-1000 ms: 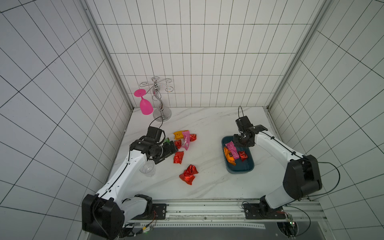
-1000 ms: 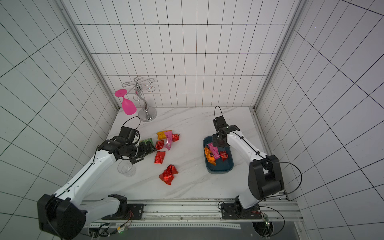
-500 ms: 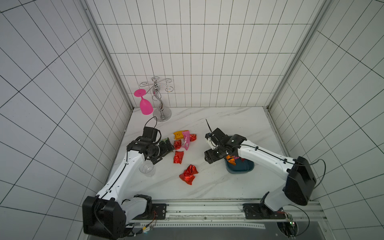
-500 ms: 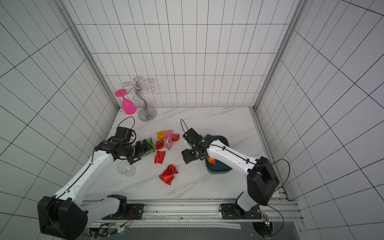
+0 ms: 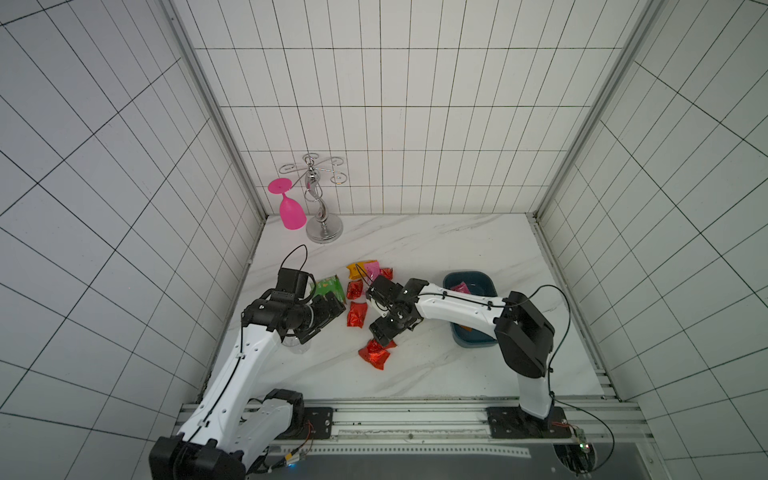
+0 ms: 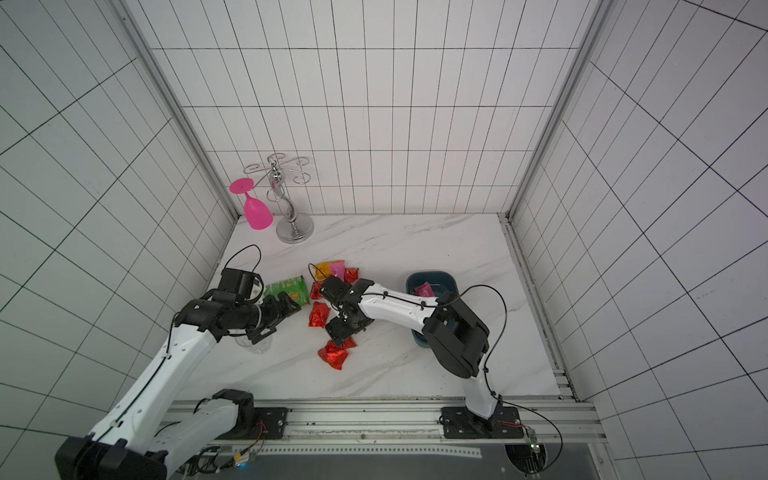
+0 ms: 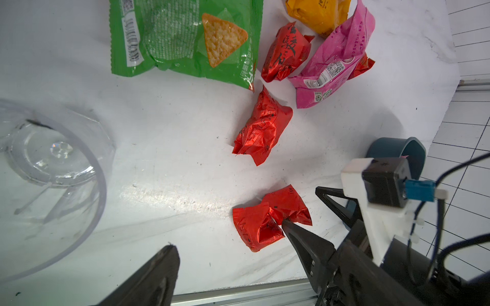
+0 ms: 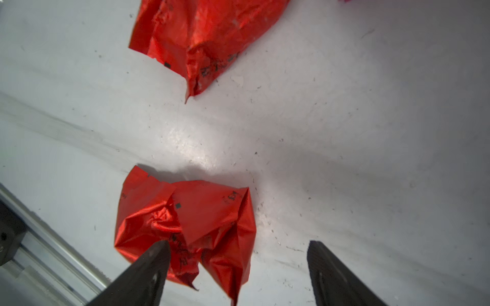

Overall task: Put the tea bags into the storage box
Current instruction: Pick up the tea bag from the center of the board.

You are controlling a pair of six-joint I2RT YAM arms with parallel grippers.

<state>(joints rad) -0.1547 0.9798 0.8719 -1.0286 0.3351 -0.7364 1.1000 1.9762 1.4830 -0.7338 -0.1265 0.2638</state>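
Observation:
My right gripper [image 5: 382,332] [image 8: 238,243] hangs open just over two crumpled red tea bags [image 5: 374,354] [image 8: 185,220] lying together. One fingertip [image 8: 159,254] is above them, and the other is over bare table. More tea bags lie apart behind them: a red one [image 5: 356,313], another red one [image 5: 354,289], and an orange one [image 5: 357,268] beside a pink one [image 5: 372,271]. The teal storage box [image 5: 469,277] [image 6: 432,276] lies partly under the right arm and holds a pink tea bag [image 5: 459,286]. My left gripper [image 5: 330,307] [image 7: 238,251] is open and empty beside the loose tea bags.
A green snack bag [image 5: 330,286] lies just behind the left gripper. A clear plastic cup [image 5: 297,343] stands under the left forearm. At the back left corner, a pink wine glass [image 5: 291,208] hangs on a chrome rack [image 5: 323,226]. A metal rail [image 5: 415,415] runs along the front edge.
My right arm swung from over the storage box leftward and forward to the two red tea bags, and its jaws opened wider. The left gripper shifted only slightly.

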